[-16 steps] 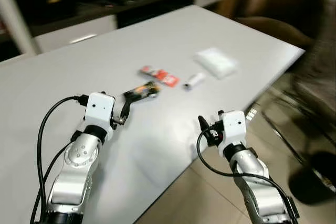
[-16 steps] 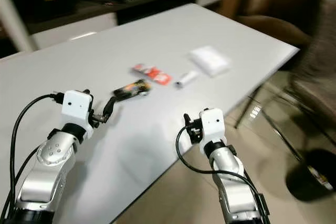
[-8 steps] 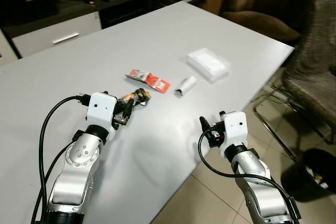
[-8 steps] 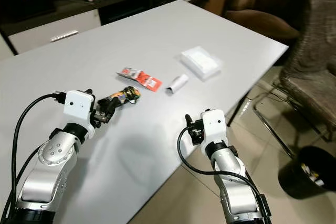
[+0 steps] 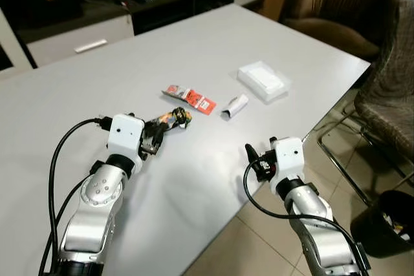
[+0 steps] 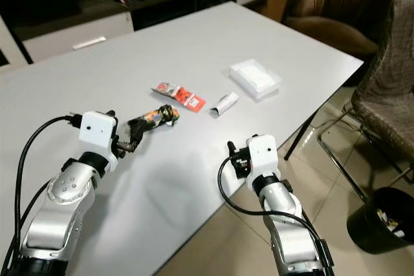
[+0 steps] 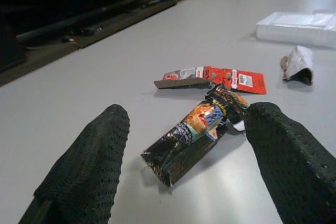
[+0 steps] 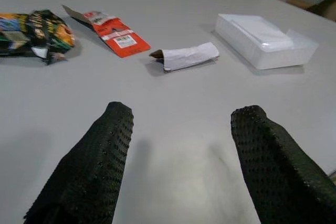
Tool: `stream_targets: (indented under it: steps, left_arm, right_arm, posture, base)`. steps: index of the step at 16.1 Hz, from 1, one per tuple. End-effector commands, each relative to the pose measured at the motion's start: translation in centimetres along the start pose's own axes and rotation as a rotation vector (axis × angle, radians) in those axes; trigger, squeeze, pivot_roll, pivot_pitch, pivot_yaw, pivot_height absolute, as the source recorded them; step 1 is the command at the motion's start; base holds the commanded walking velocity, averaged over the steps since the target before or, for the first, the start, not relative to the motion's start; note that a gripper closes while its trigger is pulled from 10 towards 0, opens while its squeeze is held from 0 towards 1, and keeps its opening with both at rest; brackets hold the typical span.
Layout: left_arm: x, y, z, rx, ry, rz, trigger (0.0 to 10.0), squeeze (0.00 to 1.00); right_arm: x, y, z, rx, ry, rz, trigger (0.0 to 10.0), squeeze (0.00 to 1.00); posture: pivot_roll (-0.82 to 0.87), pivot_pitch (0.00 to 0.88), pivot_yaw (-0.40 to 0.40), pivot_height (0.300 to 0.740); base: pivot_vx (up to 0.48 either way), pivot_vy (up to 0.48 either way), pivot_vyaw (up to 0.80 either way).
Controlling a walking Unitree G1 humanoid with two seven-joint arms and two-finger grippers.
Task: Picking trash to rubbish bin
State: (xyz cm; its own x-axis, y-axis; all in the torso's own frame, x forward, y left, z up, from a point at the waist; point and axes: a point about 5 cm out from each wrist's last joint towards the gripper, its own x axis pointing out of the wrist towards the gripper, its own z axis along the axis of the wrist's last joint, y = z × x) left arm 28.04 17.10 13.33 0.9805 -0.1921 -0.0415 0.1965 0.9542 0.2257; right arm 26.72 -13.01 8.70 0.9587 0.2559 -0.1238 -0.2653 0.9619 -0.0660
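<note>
Left gripper point(image 7: 184, 166), jaws open, faces a dark snack wrapper point(image 7: 195, 136) lying on the counter point(image 5: 213, 43); its print is unreadable. Right gripper point(image 8: 184, 166), jaws open, hovers at the counter edge. The bin point(image 6: 381, 219) stands on the floor.

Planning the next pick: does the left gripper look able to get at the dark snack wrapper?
Probably yes. The left gripper is open with the dark snack wrapper lying flat just ahead between its jaws, nothing in between.
</note>
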Motion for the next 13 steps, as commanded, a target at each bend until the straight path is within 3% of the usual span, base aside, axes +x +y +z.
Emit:
stream_targets:
  steps: [1, 5, 9, 13]
  left_arm:
    - [0.1, -0.24, 0.02, -0.004, 0.002, -0.013, 10.0, 0.0]
    - [0.24, -0.19, 0.13, 0.003, -0.016, -0.01, 10.0, 0.0]
    - [0.16, -0.45, 0.17, -0.002, -0.02, -0.016, 10.0, 0.0]
    - [0.07, -0.44, 0.11, 0.013, -0.017, -0.011, 10.0, 0.0]
  right_arm:
    - [-0.05, -0.12, -0.1, -0.004, 0.004, 0.0, 10.0, 0.0]
    - [0.26, -0.55, 0.16, 0.023, -0.001, -0.028, 10.0, 0.0]
    - [-0.06, -0.7, 0.0, 0.025, 0.002, -0.033, 10.0, 0.0]
    - [-0.05, -0.64, 0.17, 0.003, -0.008, -0.017, 10.0, 0.0]
  posture:
    - [-0.03, 0.0, -0.047, 0.74]
    - [-0.04, 0.0, -0.046, 0.74]
    - [-0.04, 0.0, -0.045, 0.74]
    - [-0.04, 0.0, -0.055, 0.74]
  base:
    - [0.0, 0.0, 0.0]
    - [0.0, 0.0, 0.0]
    - [0.0, 0.0, -0.54]
    - [0.259, 0.0, -0.27]
